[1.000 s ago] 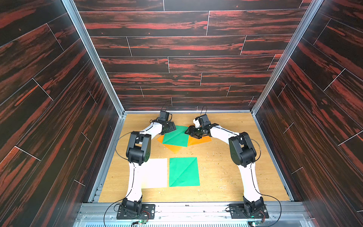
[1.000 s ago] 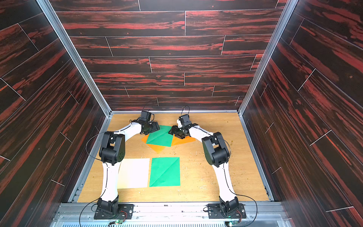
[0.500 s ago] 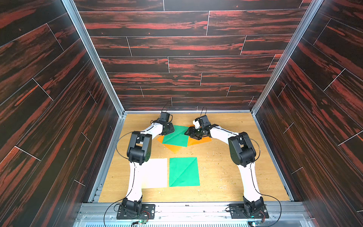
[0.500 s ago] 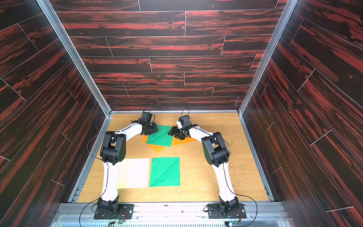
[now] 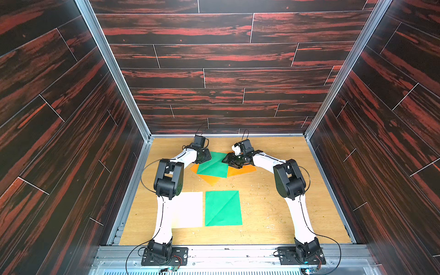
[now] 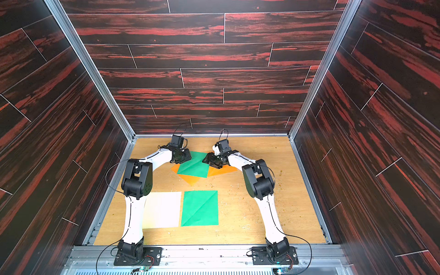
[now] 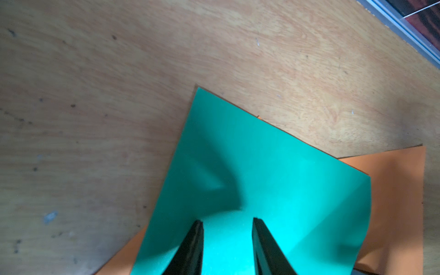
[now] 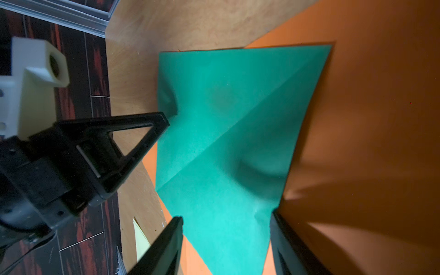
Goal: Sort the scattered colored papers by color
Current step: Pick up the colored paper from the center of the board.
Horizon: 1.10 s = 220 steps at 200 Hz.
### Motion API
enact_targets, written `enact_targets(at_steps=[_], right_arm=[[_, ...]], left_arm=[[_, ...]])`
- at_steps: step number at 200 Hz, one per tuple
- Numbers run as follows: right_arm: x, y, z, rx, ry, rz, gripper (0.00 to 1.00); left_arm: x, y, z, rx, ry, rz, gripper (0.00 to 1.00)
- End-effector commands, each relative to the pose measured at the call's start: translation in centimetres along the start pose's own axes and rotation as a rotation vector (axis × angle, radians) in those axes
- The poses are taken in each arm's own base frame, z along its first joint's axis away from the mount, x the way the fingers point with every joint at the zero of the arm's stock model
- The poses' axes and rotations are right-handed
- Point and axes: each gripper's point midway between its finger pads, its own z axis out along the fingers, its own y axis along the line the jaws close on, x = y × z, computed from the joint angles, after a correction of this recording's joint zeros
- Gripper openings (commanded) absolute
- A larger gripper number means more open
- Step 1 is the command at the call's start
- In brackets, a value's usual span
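Colored papers (image 5: 212, 166): we see five sheets in two groups on the wooden table (image 5: 273, 202). A sixth may lie hidden under another.
Far pile: a green paper (image 6: 194, 166) lies tilted on top of two orange papers (image 6: 190, 179), which poke out from under it on both sides, near the back wall.
Near group: a cream paper (image 5: 190, 209) and a second green paper (image 5: 222, 208) lie flat, edge to edge, close to the robot's bases and well apart from the far pile.
Left gripper (image 7: 227, 221): at the left edge of the far green paper. Its fingers are narrow, with a raised hump of green between them. We cannot tell whether they truly hold it.
Right gripper (image 8: 226, 214): at the opposite corner of the same sheet. Its fingers stand wide, one on each side of the corner, gripping nothing that we can see.
Paper condition: the far green paper is puckered beside both grippers and has a diagonal crease.
Step, as we judge it: getting the far green paper off the orange ones so it can join the near green paper.
Risk, slipping: a hump is a weak hold, so the sheet could slide free on lifting.
Risk, creasing or tearing: with both grippers on one thin sheet, pulling apart or squeezing harder could crumple or rip it.
Risk, dragging: a finger pressing down could catch an orange paper and carry it along, mixing the colors again.
Risk, landing: a limp sheet could fold or settle crooked and push the near group out of line.
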Motion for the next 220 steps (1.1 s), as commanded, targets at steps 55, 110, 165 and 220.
enact_targets(at_steps=[55, 110, 165, 220], right_arm=[[0.6, 1.4, 0.8, -0.124, 0.019, 0.014, 0.62], [-0.1, 4.2, 1.3, -0.283, 0.051, -0.007, 0.62], [-0.8, 6.8, 1.3, -0.431, 0.061, -0.031, 0.63], [-0.7, 5.8, 2.8, -0.428, 0.072, 0.016, 0.63]], left_arm=[[3.9, 2.8, 2.3, -0.063, 0.133, -0.028, 0.38], [4.2, 2.9, 2.5, -0.059, 0.139, -0.032, 0.38], [4.3, 2.7, 2.6, -0.05, 0.144, -0.035, 0.38], [4.3, 2.7, 2.6, -0.049, 0.144, -0.034, 0.38]])
